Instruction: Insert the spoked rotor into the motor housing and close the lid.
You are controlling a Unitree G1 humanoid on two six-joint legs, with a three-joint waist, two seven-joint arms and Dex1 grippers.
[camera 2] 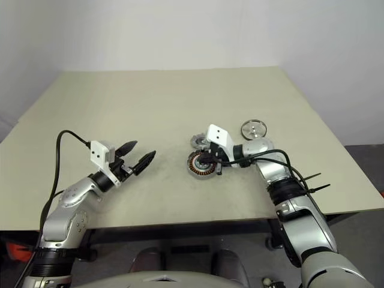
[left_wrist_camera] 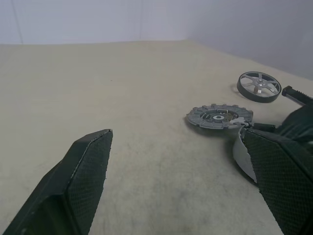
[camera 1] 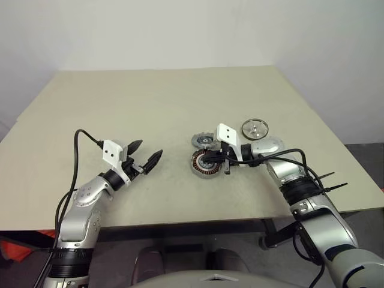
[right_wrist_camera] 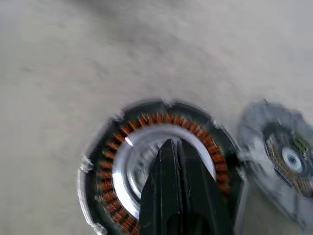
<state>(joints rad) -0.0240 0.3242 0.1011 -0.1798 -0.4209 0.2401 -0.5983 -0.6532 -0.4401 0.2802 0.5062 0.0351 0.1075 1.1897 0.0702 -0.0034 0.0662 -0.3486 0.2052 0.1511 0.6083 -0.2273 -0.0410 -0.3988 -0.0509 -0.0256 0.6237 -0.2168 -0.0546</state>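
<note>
The motor housing (camera 1: pixel 197 168), a dark-rimmed puck with copper windings (right_wrist_camera: pixel 113 147) around a silvery centre, lies right of the table's middle. My right gripper (camera 1: pixel 207 161) is shut with nothing in it. Its tips (right_wrist_camera: pixel 169 145) are over the housing's centre, and I cannot tell whether they touch it. The lid (camera 1: pixel 202 141), a grey notched disc, lies flat just behind the housing (left_wrist_camera: pixel 218 116). The spoked rotor (camera 1: pixel 254 128) rests on the table farther right (left_wrist_camera: pixel 259 86). My left gripper (camera 1: pixel 144 157) hovers open and empty left of these parts.
The beige table (camera 1: pixel 150 102) has wide free room at the back and on the left. Black cables run along both arms. The table's near edge lies well short of both grippers.
</note>
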